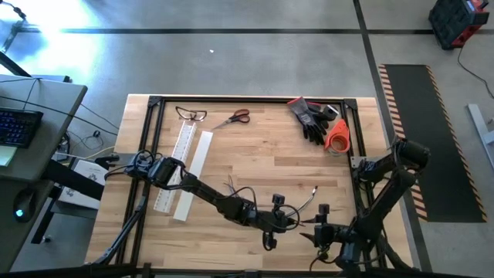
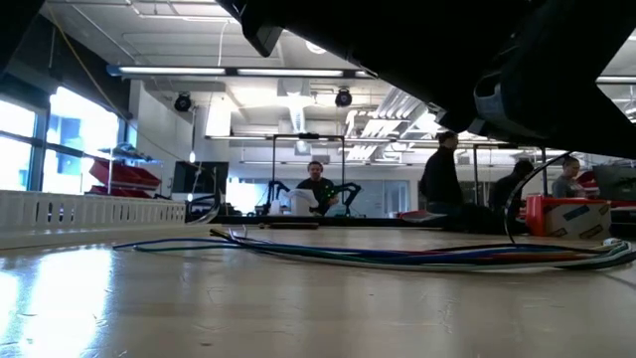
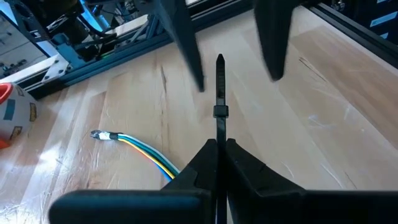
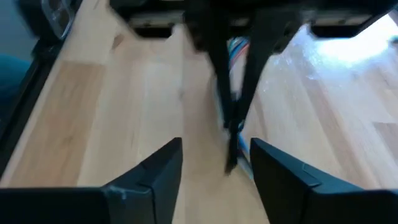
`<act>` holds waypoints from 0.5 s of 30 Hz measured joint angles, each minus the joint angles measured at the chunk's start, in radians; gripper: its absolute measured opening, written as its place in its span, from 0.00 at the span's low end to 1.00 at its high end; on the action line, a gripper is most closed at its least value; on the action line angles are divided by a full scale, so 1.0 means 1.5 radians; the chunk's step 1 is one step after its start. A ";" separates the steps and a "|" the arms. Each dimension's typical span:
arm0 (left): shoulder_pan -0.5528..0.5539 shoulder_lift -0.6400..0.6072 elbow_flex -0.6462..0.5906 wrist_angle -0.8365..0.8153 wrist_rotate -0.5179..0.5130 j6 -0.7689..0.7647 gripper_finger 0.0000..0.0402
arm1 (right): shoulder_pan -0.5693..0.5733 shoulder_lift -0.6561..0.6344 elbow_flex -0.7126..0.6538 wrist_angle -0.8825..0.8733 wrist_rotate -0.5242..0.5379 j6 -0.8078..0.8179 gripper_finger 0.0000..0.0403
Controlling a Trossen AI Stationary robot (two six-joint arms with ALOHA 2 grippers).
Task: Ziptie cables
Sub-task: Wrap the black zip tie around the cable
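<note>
The left gripper [image 3: 217, 152], clamped on a black zip tie [image 3: 220, 93] pointing rightward, faces the right gripper [image 4: 214, 165], whose fingers stand apart around the tie's free end, while the cables [image 1: 245, 194] lie bundled near the table's middle, just beyond the left gripper.

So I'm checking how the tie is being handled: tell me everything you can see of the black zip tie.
The black zip tie is a thin, stiff-looking plastic strap with a small square locking head partway along it. The left end effector is shut on its lower part, holding it up off the wooden table with its free end pointing away. The right end effector stands open around the tip, not touching it. The cables lie beside it on the table.
</note>
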 joint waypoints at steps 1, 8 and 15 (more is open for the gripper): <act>0.000 0.000 0.000 0.000 0.000 0.000 0.00 | -0.003 0.000 0.000 0.004 0.009 -0.001 0.40; 0.000 0.000 0.000 0.000 0.000 0.000 0.00 | -0.025 0.000 0.000 0.009 0.000 -0.017 0.24; -0.001 0.000 0.000 0.000 0.000 0.000 0.00 | -0.031 0.000 0.000 0.013 -0.004 -0.035 0.02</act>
